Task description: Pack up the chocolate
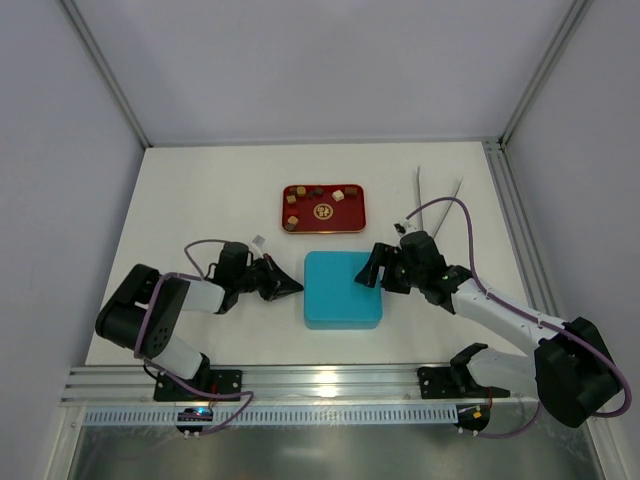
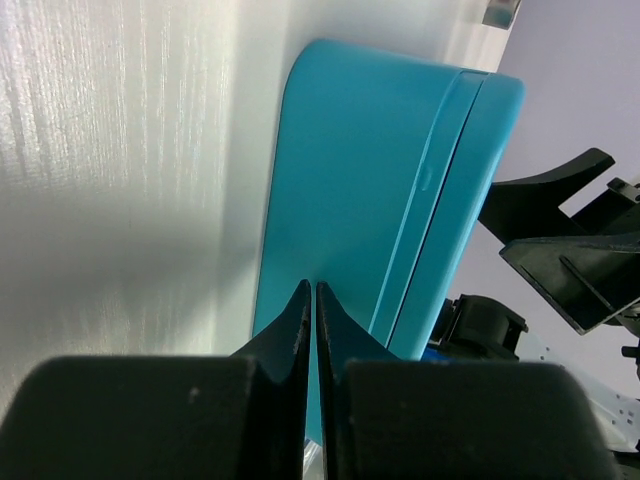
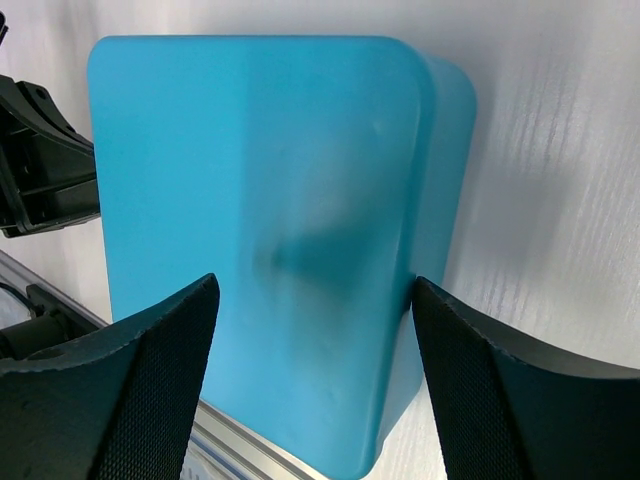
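Several small brown and tan chocolate pieces [image 1: 338, 196] lie on a red tray [image 1: 322, 225] at the back middle, around its gold emblem. A closed light-blue box [image 1: 342, 290] lies in front of the tray. My left gripper [image 1: 292, 287] is shut and empty, its tips [image 2: 311, 287] at the box's left side [image 2: 370, 200]. My right gripper [image 1: 374, 270] is open and empty over the box's right edge. In the right wrist view its fingers [image 3: 170, 330] straddle the box lid [image 3: 260, 200]. No chocolate shows in either wrist view.
Two thin white sticks [image 1: 437, 192] lie in a V at the back right of the white table. A metal rail [image 1: 300, 385] runs along the near edge. Grey walls enclose the table on three sides.
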Controlling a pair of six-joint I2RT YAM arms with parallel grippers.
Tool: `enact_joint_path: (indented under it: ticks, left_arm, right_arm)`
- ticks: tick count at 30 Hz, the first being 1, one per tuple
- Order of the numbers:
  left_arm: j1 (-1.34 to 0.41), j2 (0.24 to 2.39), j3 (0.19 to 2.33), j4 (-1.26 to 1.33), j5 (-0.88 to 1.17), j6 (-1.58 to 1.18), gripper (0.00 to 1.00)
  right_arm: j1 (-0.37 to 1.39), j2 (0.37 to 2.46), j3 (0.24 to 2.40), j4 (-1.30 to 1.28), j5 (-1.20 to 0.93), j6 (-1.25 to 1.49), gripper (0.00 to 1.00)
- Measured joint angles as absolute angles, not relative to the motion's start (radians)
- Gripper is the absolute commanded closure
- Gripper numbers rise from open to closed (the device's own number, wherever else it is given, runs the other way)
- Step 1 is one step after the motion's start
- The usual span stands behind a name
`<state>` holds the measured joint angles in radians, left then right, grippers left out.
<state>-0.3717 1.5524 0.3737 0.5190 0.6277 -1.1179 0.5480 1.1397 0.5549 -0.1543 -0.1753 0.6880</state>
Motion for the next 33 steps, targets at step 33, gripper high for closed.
enact_joint_path:
  ticks: [33]
  left_arm:
    - [-0.391, 1.549, 0.41, 0.391, 0.624, -1.034, 1.0]
  right_arm:
    - [0.548, 1.104, 0.551, -0.171, -0.172, 0.691, 0.29]
